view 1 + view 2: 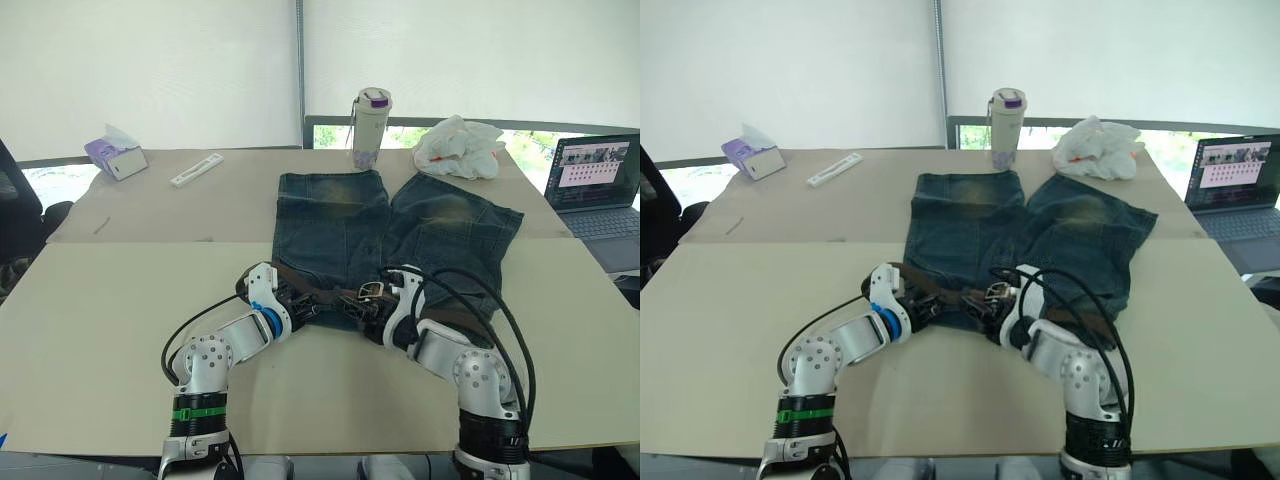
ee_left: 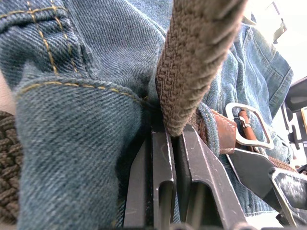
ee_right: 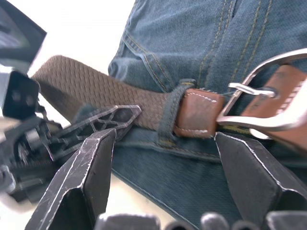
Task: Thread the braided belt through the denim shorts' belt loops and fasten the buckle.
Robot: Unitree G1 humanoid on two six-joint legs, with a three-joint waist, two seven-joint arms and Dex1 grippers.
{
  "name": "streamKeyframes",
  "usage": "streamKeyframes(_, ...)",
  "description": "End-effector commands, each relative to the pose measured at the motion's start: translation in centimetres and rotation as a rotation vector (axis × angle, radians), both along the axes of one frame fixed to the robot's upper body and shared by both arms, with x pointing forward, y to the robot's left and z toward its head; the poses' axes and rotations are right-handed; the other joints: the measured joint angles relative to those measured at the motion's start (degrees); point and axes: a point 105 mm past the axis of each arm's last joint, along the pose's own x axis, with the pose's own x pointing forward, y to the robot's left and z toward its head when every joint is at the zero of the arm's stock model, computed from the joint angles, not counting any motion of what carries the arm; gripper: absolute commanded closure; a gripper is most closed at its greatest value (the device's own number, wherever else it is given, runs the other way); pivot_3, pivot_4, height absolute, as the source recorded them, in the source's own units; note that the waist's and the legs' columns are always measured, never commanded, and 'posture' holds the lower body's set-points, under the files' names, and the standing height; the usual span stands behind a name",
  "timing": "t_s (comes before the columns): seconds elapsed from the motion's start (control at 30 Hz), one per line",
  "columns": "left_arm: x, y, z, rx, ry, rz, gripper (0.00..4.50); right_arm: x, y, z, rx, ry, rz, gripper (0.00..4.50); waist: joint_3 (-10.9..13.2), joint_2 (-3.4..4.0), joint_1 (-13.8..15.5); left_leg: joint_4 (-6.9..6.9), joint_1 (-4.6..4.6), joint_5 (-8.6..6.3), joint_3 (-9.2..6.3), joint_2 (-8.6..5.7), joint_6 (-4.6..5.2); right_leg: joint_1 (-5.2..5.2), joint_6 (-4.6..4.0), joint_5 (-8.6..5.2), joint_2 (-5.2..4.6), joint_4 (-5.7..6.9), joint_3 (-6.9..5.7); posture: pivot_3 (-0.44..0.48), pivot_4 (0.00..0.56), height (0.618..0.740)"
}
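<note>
Braided belt (image 2: 192, 67) lies along the waistband of the denim shorts (image 1: 340, 225), mid-tabletop. Left gripper (image 2: 170, 143) pinches its strap; right gripper (image 3: 163, 158) gapes empty below the buckle (image 3: 259, 96). Probably best: feed the tip straight, keeping tension.

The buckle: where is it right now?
The buckle lies at the middle of the denim shorts' waistband, nearer the right gripper than the left gripper.

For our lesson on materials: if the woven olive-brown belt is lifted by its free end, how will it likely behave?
The woven olive-brown belt would probably flop: its strap curves up from the left pincer. Its coarse weave likely grips well and resists slipping. The silver metal buckle and brown leather tab probably weigh that end down.
</note>
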Motion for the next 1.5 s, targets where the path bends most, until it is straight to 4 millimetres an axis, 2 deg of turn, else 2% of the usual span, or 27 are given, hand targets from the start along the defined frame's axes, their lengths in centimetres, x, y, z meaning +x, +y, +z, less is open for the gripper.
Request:
streamKeyframes(0.03,-0.3,-0.4,-0.1,0.003,0.005,-0.024,4.50,0.5,0.2,1.5,0.103,-0.045,-0.006,0.86,0.00,0.01,-0.01,0.00,0.00,0.00,0.00,0.00,0.00,0.00,0.00,0.00,0.00,0.00,0.00,0.000,0.150,0.740)
streamKeyframes(0.13,-0.3,-0.3,-0.1,0.007,0.005,-0.020,4.50,0.7,0.0,1.6,0.112,-0.043,-0.014,1.66,0.01,0.01,-0.07,-0.01,-0.01,0.00,0.00,0.00,0.00,-0.01,0.00,0.00,0.00,0.00,0.00,0.000,0.150,0.740)
streamKeyframes(0.4,-0.3,-0.1,-0.1,0.002,0.001,-0.017,4.50,0.6,0.1,2.0,0.124,-0.057,-0.014,4.44,0.01,0.02,-0.19,-0.02,-0.01,0.00,0.00,0.01,0.00,-0.02,0.09,-0.05,0.00,0.00,0.00,0.000,0.150,0.740)
streamKeyframes(0.57,-0.5,-0.1,-0.2,-0.001,-0.003,-0.028,4.50,0.7,0.5,2.5,0.133,-0.074,-0.012,4.48,0.01,0.03,-0.28,-0.04,-0.01,0.00,0.00,0.02,0.00,-0.04,0.14,-0.08,0.01,0.00,0.01,0.000,0.150,0.740)
streamKeyframes(0.67,-0.7,-0.3,0.3,-0.028,-0.030,-0.061,3.54,0.7,0.6,2.8,0.133,-0.085,-0.012,4.50,0.02,0.03,-0.32,-0.05,-0.01,0.00,0.00,0.03,0.00,-0.05,0.16,-0.09,0.01,-0.01,0.01,0.000,0.150,0.740)
streamKeyframes(0.8,-1.0,-0.2,1.2,-0.027,-0.099,-0.095,1.87,0.7,0.1,3.4,0.105,-0.113,-0.024,4.50,0.03,0.05,-0.46,-0.08,-0.02,0.00,0.00,0.03,0.00,-0.09,0.15,-0.09,0.01,-0.01,0.02,0.000,0.150,0.740)
streamKeyframes(0.87,-1.3,0.2,1.5,-0.016,-0.118,-0.103,0.84,0.7,-0.3,3.8,0.074,-0.142,-0.029,4.50,0.03,0.06,-0.46,-0.11,-0.05,0.00,0.00,0.03,0.00,-0.14,0.12,-0.08,0.02,-0.01,0.02,0.000,0.150,0.740)
streamKeyframes(0.93,-1.6,0.4,2.0,-0.023,-0.142,-0.120,0.13,0.7,-0.9,4.3,0.052,-0.163,-0.046,4.50,0.04,0.07,-0.49,-0.11,-0.09,0.00,0.01,0.03,0.00,-0.19,0.12,-0.07,0.01,-0.01,0.04,0.000,0.150,0.740)
streamKeyframes(1.0,-2.0,0.5,2.4,-0.013,-0.178,-0.149,0.05,0.5,-1.5,4.7,0.033,-0.182,-0.061,4.50,0.04,0.08,-0.58,-0.12,-0.13,0.00,0.01,0.12,0.00,-0.26,0.12,-0.07,0.01,-0.01,0.06,0.000,0.150,0.740)
streamKeyframes(1.27,-2.0,1.0,1.0,0.042,-0.178,-0.163,0.05,-0.2,-4.3,6.3,0.019,-0.228,-0.131,4.50,0.01,0.14,-0.61,-0.16,-0.49,0.02,0.03,0.23,0.00,-0.70,-0.02,0.02,0.09,0.05,0.11,0.000,0.150,0.740)
streamKeyframes(1.5,-2.4,1.2,0.3,0.057,-0.165,-0.178,0.05,-0.9,-11.0,8.0,0.021,-0.262,-0.280,4.50,0.00,0.16,-0.19,-0.15,-0.57,0.04,0.06,0.21,0.02,-0.71,-0.02,0.02,0.07,0.01,0.11,0.000,0.150,0.740)
